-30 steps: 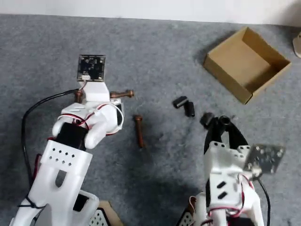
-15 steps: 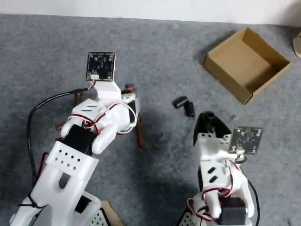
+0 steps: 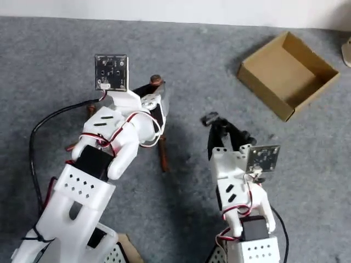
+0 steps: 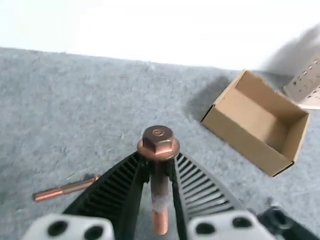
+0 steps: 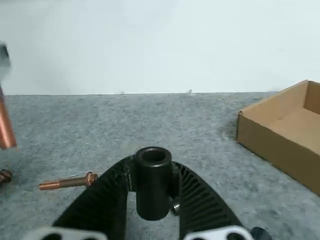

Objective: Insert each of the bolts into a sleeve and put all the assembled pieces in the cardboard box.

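Left gripper [image 4: 158, 169] is pinching a copper bolt [image 4: 158, 145] head-up, right gripper [image 5: 151, 172] is clamped on a black sleeve [image 5: 151, 192], cardboard box [image 3: 262, 90] sits at 2 o'clock on the table, and what looks like a spare sleeve [image 3: 209, 118] lies near the right claw.

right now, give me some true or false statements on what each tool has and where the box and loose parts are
1. The left tool is shut on a bolt. True.
2. The right tool is open and empty. False: it is shut on a black sleeve.
3. The bolt sits inside the black sleeve. False: they are apart, each in its own tool.
4. The cardboard box has nothing in it. True.
5. Every bolt is in a tool. False: a loose bolt lies on its side on the carpet.
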### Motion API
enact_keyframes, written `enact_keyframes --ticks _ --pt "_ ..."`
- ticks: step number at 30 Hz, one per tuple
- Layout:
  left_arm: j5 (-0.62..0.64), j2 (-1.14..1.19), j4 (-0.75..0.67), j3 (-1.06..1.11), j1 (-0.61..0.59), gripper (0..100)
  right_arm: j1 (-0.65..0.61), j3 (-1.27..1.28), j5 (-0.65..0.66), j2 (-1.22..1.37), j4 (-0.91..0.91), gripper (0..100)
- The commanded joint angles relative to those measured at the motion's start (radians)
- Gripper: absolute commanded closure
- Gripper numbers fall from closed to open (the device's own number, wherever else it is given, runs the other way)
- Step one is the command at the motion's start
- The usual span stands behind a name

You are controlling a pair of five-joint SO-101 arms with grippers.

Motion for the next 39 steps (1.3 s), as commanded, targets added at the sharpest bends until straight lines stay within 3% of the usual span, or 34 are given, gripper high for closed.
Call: enact_keyframes --ticks 1,13,39 --pt "0.011 -0.022 -0.032 -0.053 0.044 99 -0.039 0.039 0.002 -0.016 -0.087 99.4" --pt "-0.071 -0.022 -0.233 0.071 0.232 99 -0.151 0.053 -0.005 -0.016 -0.085 99.4" --pt "-0.071 -0.022 -0.127 -0.093 0.265 99 -0.166 0.125 -0.008 -0.015 -0.050 99.4"
